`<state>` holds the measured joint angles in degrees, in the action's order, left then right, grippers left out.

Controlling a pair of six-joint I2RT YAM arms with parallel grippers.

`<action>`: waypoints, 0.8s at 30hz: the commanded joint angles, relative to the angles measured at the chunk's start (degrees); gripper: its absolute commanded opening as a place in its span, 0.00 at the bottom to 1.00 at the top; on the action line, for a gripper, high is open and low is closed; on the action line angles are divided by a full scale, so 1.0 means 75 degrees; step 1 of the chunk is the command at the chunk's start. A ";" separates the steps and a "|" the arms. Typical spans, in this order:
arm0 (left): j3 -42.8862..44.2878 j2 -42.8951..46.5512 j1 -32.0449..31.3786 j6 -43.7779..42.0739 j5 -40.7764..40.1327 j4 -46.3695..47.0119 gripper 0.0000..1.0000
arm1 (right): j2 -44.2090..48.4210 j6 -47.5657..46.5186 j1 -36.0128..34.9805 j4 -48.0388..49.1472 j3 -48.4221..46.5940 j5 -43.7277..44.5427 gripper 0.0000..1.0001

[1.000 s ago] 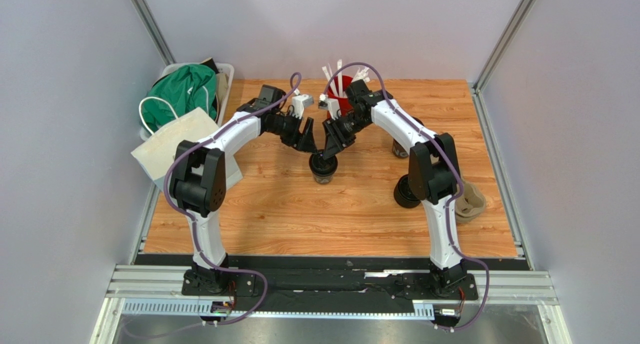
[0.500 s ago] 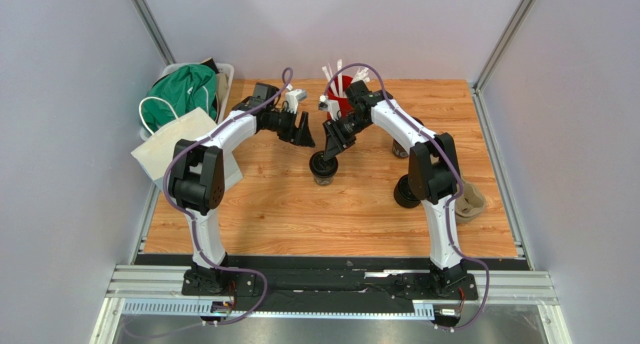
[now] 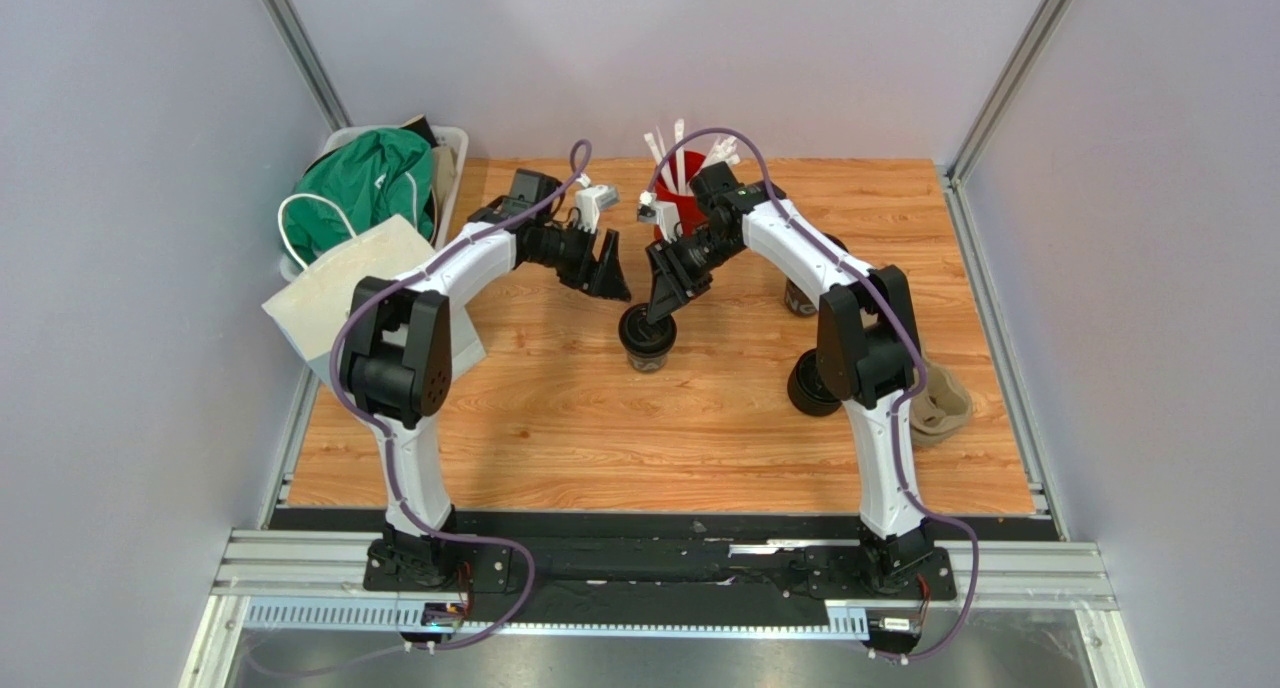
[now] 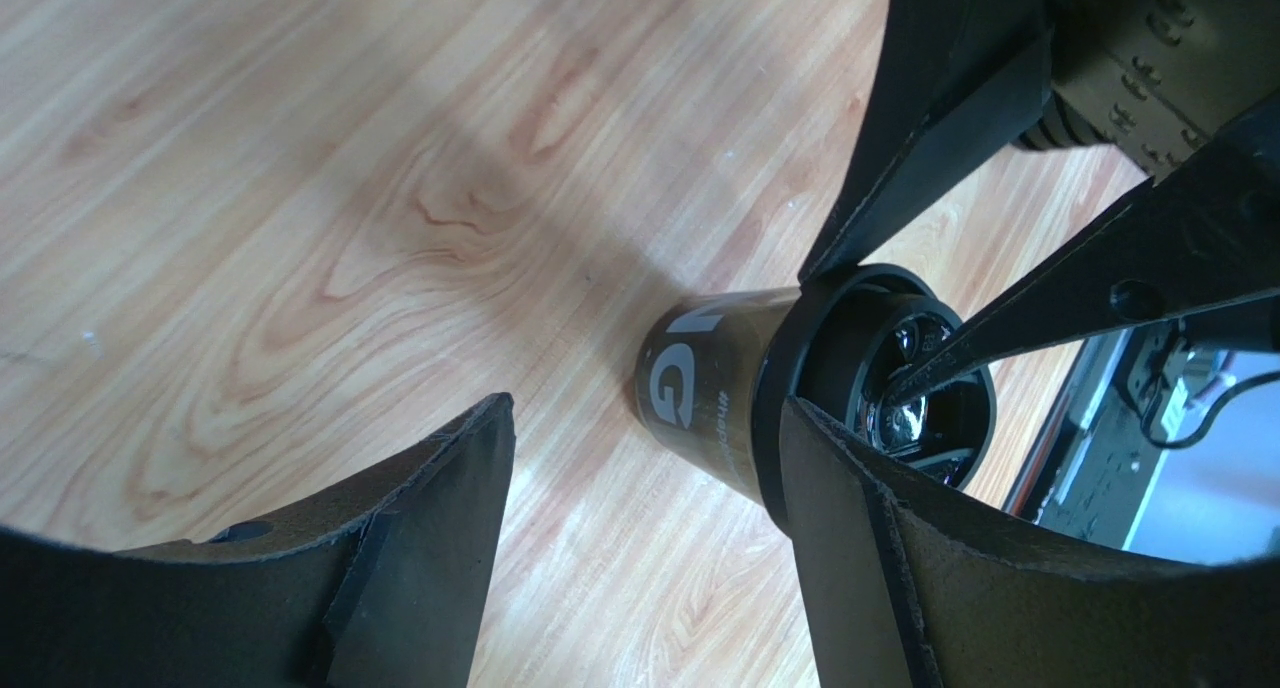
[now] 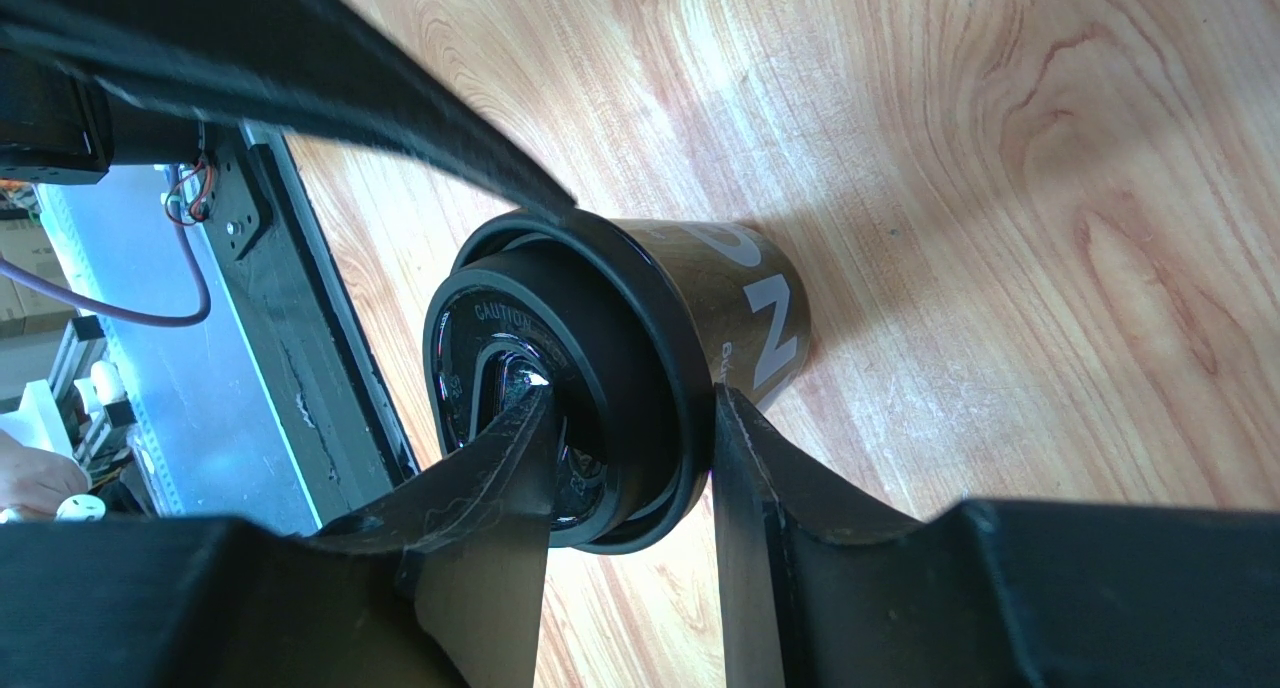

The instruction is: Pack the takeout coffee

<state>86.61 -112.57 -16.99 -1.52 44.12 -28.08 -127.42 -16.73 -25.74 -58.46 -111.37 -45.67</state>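
Right wrist view: my right gripper [image 5: 631, 411] pinches the rim of the black lid [image 5: 481, 328] on a coffee cup [image 5: 729, 306], with one finger in the lid's recess and the other outside it. The cup stands upright near the middle of the wooden table [image 5: 977, 193]. My left gripper [image 4: 646, 418] hangs just beside the cup, fingers spread, holding nothing.

The right hand [image 5: 631, 418] partly hides the cup [image 5: 751, 306].

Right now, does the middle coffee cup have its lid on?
On: the black lid caps the cup, with the right claw gripping its rim.
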 commanded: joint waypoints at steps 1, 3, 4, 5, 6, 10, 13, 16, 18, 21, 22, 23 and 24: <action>-0.0075 -0.0166 -0.0207 -0.0535 0.0048 -0.0206 0.74 | -0.0355 -0.0324 -0.0072 -0.0186 0.0307 0.1062 0.34; -0.0063 -0.0271 -0.0242 -0.0629 0.0070 -0.0334 0.73 | -0.0343 -0.0324 -0.0061 -0.0198 0.0307 0.1085 0.34; -0.0052 -0.0295 -0.0242 -0.0641 0.0105 -0.0358 0.73 | -0.0332 -0.0324 -0.0061 -0.0186 0.0318 0.1109 0.35; -0.0063 -0.0318 -0.0265 -0.0676 0.0106 -0.0393 0.73 | -0.0343 -0.0312 -0.0072 -0.0186 0.0307 0.1097 0.34; -0.0063 -0.0353 -0.0265 -0.0746 0.0071 -0.0475 0.73 | -0.0343 -0.0312 -0.0072 -0.0186 0.0307 0.1109 0.34; -0.0110 -0.0400 -0.0277 -0.0840 0.0083 -0.0604 0.72 | -0.0332 -0.0266 -0.0049 -0.0151 0.0307 0.1144 0.34; -0.0087 -0.0389 -0.0289 -0.0958 -0.0081 -0.0815 0.70 | -0.0320 -0.0172 -0.0061 -0.0058 0.0318 0.1272 0.35; -0.0075 -0.0365 -0.0312 -0.1168 -0.0479 -0.1119 0.68 | -0.0308 -0.0101 -0.0061 0.0001 0.0342 0.1459 0.34; -0.0087 -0.0377 -0.0347 -0.1355 -0.0831 -0.1364 0.68 | -0.0285 -0.0078 -0.0061 0.0071 0.0365 0.1565 0.34; -0.0192 -0.0423 -0.0453 -0.1555 -0.1416 -0.1553 0.67 | -0.0238 0.0016 -0.0061 0.0200 0.0459 0.1811 0.33; -0.0262 -0.0435 -0.0476 -0.1578 -0.1650 -0.1577 0.67 | -0.0215 0.0028 -0.0061 0.0235 0.0482 0.1905 0.33; -0.0274 -0.0459 -0.0523 -0.1625 -0.1710 -0.1600 0.66 | -0.0214 0.0074 -0.0061 0.0270 0.0529 0.1964 0.33; -0.0286 -0.0505 -0.0535 -0.1626 -0.1769 -0.1658 0.66 | -0.0203 0.0086 -0.0061 0.0294 0.0541 0.2022 0.33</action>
<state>87.07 -113.78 -19.51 -7.22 42.78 -31.79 -126.87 -14.87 -25.85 -57.76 -110.52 -44.40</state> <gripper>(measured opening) 0.673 0.410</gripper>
